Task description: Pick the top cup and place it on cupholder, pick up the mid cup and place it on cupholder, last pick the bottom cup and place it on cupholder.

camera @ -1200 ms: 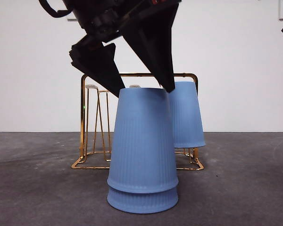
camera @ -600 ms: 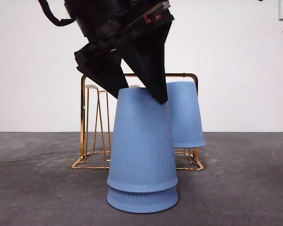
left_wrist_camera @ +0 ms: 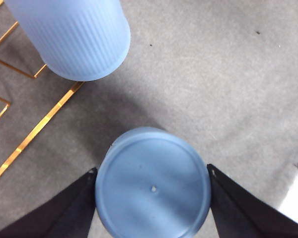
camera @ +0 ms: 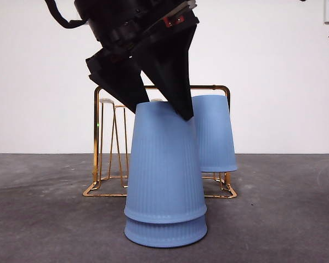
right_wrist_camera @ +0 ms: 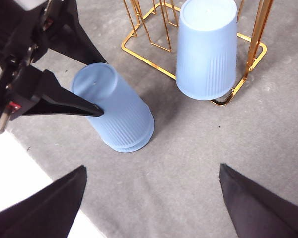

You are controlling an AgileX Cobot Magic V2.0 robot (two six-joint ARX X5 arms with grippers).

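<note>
Two blue ribbed cups stand nested and inverted on the grey worktop (camera: pixel 44 219): the mid cup (camera: pixel 165 159) sits over the bottom cup (camera: pixel 165 233), of which only the rim band shows beneath it. In the front view the stack stands upright, its closed top centred over its rim. The left gripper (camera: pixel 162 112) comes down from 12 o'clock with its fingers (camera: pixel 172 82) spread to either side of the mid cup's closed top; in the left wrist view the left gripper (left_wrist_camera: pixel 153 193) frames the round base of the mid cup (left_wrist_camera: pixel 153 191), one finger against each side of it, and in the right wrist view one finger tip touches the upper wall of the mid cup (right_wrist_camera: pixel 114 109). The pictures do not settle whether the fingers are pressing or only resting against it.

Behind the stack, at 12 to 1 o'clock in the front view, stands the cupholder (camera: pixel 96 142), a gold wire rack with a rectangular base and an arched top bar. The top cup (camera: pixel 215 134) already hangs inverted on a prong at its 3 o'clock side, clear of the rack's base; the right wrist view shows the same top cup (right_wrist_camera: pixel 206 49) inside the cupholder (right_wrist_camera: pixel 258 29). A white-tipped prong (camera: pixel 106 101) at the 9 o'clock side stands bare.

The right gripper (right_wrist_camera: pixel 151 198) hangs above the worktop with its fingers spread wide, well apart from the cups
</note>
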